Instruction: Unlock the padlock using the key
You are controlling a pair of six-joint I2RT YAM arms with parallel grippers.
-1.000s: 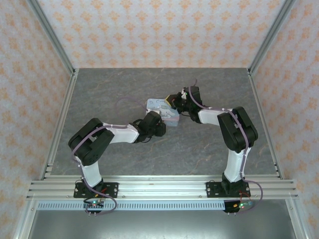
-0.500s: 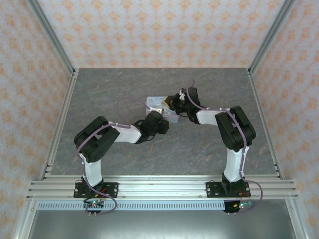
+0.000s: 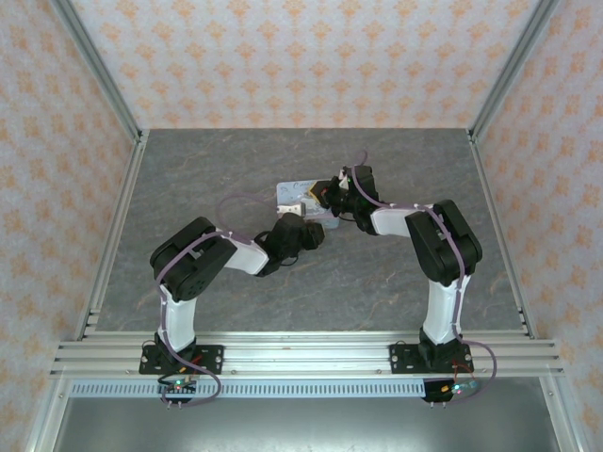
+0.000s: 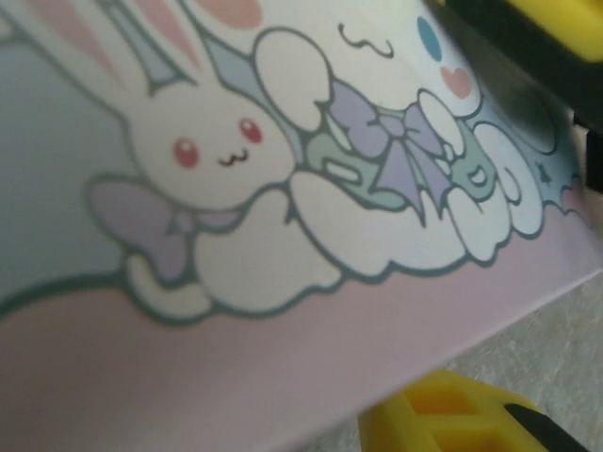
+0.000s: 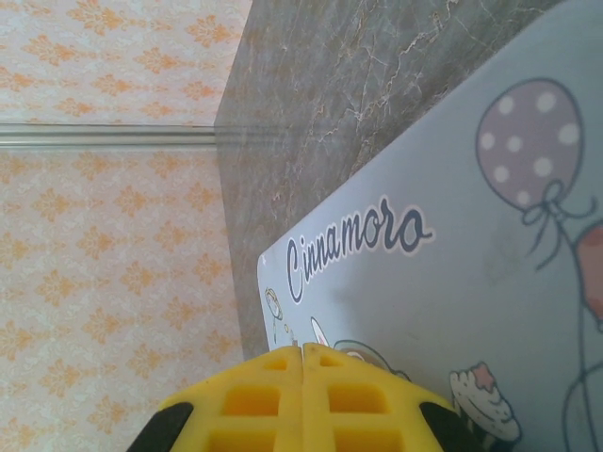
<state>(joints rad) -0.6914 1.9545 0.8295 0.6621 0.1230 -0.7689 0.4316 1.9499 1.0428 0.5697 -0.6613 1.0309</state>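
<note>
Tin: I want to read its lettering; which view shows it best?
Right wrist: the tin shows its Cinnamoro script crisply. Left wrist gives blurred rabbit artwork up close; top external, a small pale rectangle.

A pale blue cartoon tin (image 5: pixel 452 235) is near the grey table's (image 3: pixel 207 179) middle.

Bright, even light falls from above on the grey table (image 3: pixel 396 282), leaving only faint, soft shadows under the arms. In the left wrist view the tin (image 4: pixel 283 188) is so close that its print is blurred, and the left tool's yellow fingertips (image 4: pixel 443 419) are smeared. The right wrist view is sharper: lettering crisp, right tool (image 5: pixel 301 377) slightly soft
</note>
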